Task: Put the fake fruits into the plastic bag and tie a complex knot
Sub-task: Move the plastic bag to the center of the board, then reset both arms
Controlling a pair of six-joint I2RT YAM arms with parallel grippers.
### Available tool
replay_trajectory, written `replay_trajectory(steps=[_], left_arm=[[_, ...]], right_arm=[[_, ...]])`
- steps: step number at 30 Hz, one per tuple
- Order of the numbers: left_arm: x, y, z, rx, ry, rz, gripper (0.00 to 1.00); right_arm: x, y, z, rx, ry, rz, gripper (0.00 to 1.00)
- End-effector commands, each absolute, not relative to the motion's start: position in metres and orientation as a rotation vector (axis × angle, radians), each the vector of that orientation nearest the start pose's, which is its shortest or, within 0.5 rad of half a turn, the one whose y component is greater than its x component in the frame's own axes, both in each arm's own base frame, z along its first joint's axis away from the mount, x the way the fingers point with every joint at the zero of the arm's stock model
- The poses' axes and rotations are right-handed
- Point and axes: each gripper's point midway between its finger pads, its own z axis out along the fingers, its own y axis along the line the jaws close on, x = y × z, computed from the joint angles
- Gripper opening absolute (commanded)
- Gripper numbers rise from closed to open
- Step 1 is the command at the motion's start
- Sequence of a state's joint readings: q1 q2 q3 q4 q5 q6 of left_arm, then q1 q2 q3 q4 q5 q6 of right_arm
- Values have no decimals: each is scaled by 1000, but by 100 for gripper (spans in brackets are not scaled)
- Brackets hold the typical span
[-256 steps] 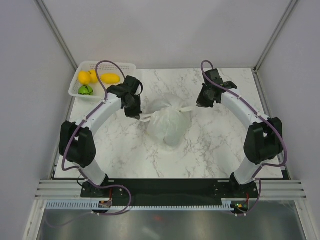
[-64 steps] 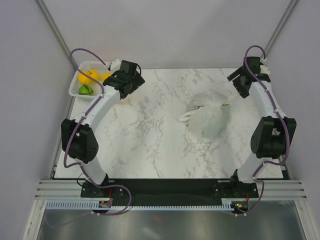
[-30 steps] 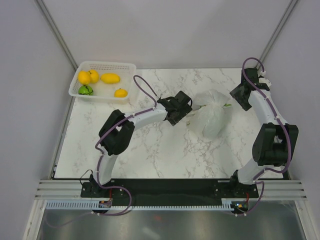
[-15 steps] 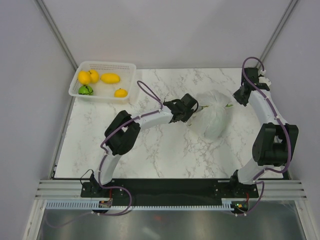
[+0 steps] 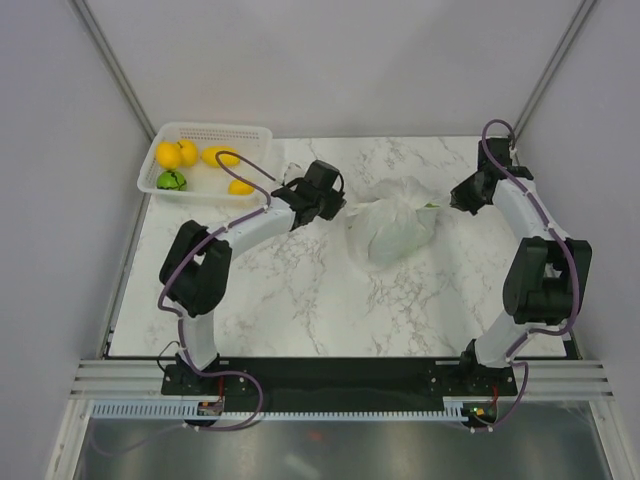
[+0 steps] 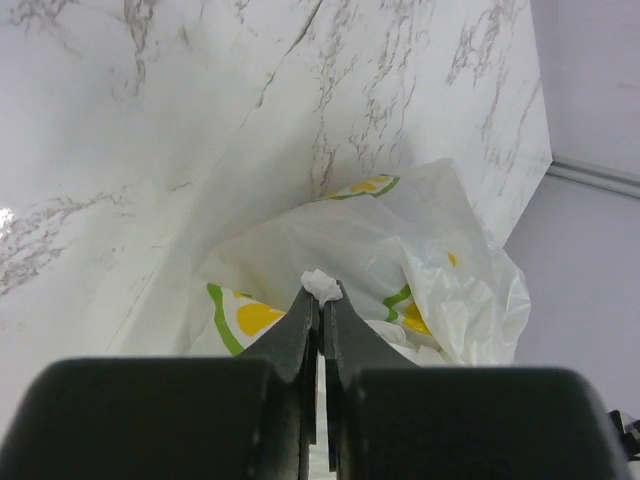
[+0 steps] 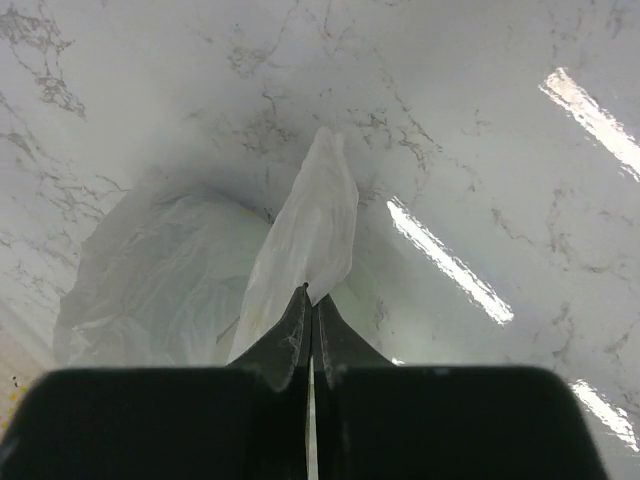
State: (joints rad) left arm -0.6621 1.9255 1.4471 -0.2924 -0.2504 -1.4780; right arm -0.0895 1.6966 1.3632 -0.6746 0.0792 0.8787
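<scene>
Right now it looks like the knot stage, not loading. The plastic bag (image 5: 388,230) lies bunched on the marble table (image 5: 300,290), centre-right of the top view, w/ an arm on either side of it. The left gripper (image 6: 321,300) is clenched on a small white tuft (image 6: 322,283) of bag film, low centre of its wrist view. The right gripper (image 7: 309,300) is pinched tight on a long white strip (image 7: 312,225) of the bag that runs up the middle of its view. So both claws hold plastic, pulling from opp. sides.

The knot itself can't be made out from any view. Fake fruits (image 5: 220,156) sit in the white basket (image 5: 262,135) at upper left, four yellow plus one green. The bag looks full, but what's inside can't be told.

Next move, prob.: open both grippers, let go of the bag and draw back. That needs steady tension, since thin film could slip out of the jaws or tear.

No brand, label or readable text anywhere. The bag print is only yellow lemons and green leaves.
</scene>
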Motion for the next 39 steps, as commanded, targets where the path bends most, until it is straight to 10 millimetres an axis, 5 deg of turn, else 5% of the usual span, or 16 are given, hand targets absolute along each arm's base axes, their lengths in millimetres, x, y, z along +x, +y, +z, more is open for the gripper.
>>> replay_trajectory(steps=[1, 12, 13, 14, 15, 16, 17, 22, 26, 28, 31, 32, 34, 35, 37, 39], left_arm=[[434, -238, 114, -1013, 2153, -385, 2], [501, -159, 210, -880, 2004, -380, 2], [505, -151, 211, -843, 2015, -360, 10], [507, -150, 213, -803, 2031, -364, 26], [511, -149, 227, -773, 2021, -369, 55], [501, -137, 222, -795, 2061, -293, 92], [498, -134, 230, -781, 2057, -272, 95], [473, -129, 282, -603, 2030, -301, 100], [423, -126, 346, -481, 1949, -416, 100], [398, -129, 345, -442, 1969, -469, 100], [352, -130, 345, -384, 1972, -560, 100], [338, -129, 325, -375, 2010, -564, 100], [305, -125, 334, -312, 1968, -612, 100], [295, -122, 310, -301, 2010, -593, 100], [268, -111, 310, -263, 1959, -583, 100], [254, -101, 286, -267, 1967, -545, 100]], right_arm=[[431, -58, 138, 1248, 2121, 36, 0], [506, 37, 200, 1037, 2073, 255, 0], [514, 54, 206, 965, 2092, 361, 11], [516, 57, 205, 952, 2101, 363, 53], [517, 57, 211, 950, 2088, 362, 67], [518, 55, 215, 949, 2070, 350, 80], [516, 52, 227, 928, 2047, 339, 96], [507, 42, 284, 799, 1967, 344, 98], [477, 52, 349, 570, 1918, 402, 98], [453, 54, 370, 496, 1899, 418, 98], [422, 65, 366, 395, 1916, 466, 97], [400, 66, 360, 373, 1922, 474, 97], [364, 70, 367, 296, 1891, 481, 97], [353, 71, 336, 290, 1949, 475, 96], [334, 68, 320, 282, 1952, 458, 96], [310, 66, 302, 258, 1951, 452, 97]])
